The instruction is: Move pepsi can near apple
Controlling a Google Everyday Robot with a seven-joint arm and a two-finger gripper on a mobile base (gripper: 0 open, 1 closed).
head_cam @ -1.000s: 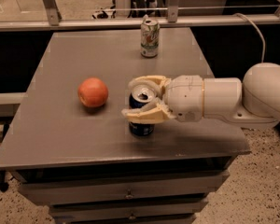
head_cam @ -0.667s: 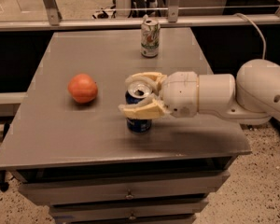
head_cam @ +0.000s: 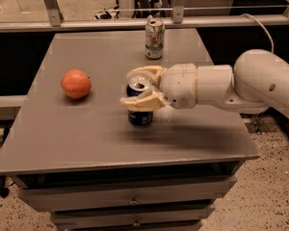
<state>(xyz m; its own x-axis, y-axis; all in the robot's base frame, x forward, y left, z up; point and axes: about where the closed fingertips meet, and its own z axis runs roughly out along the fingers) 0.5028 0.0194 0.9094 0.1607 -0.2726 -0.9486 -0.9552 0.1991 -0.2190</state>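
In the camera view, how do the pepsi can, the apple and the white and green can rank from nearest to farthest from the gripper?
1. pepsi can: held in the gripper, at the middle.
2. apple: toward the picture's left, apart from the gripper.
3. white and green can: at the far edge of the table.

The blue pepsi can (head_cam: 140, 118) is upright, with the hand (head_cam: 127, 87) closed around it. The round red apple (head_cam: 76, 83) sits nearby, not touching.

Grey drawer table (head_cam: 86, 143) (speckled floor (head_cam: 274, 201))
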